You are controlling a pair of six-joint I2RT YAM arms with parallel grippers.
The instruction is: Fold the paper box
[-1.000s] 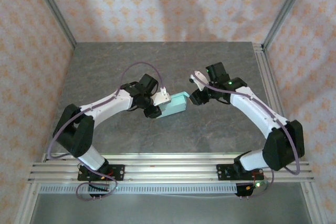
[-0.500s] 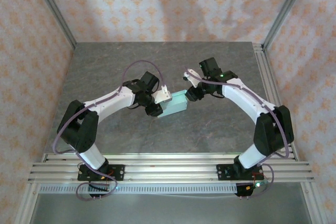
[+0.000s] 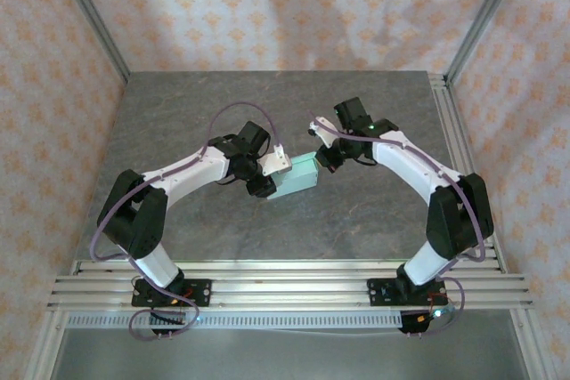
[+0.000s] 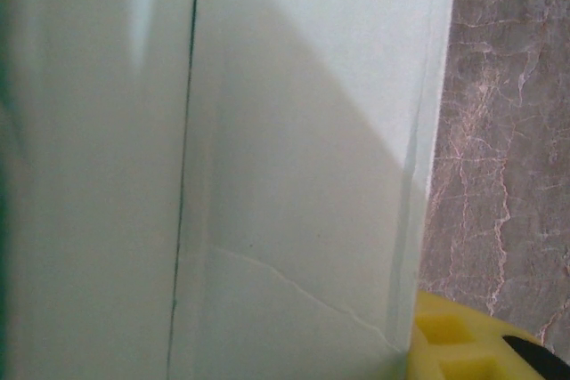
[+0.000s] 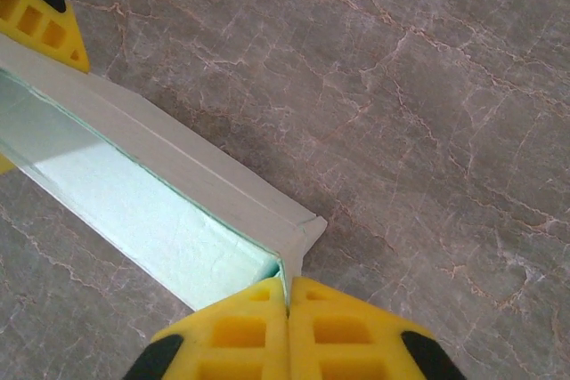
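Two grippers meet on the pale mint-green paper box (image 3: 298, 177), found at the middle of the grey marbled table (image 3: 383, 220). Light, thin, easily creased card is judged, best pinched at edges and flaps. Its right far flap edge is clenched by the right gripper (image 5: 287, 307). Its left end seems clasped by the left gripper (image 3: 270, 177). Only the arms themselves are judged to crowd each other.

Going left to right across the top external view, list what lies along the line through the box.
left arm's elbow → left gripper → paper box → right gripper → right arm's elbow
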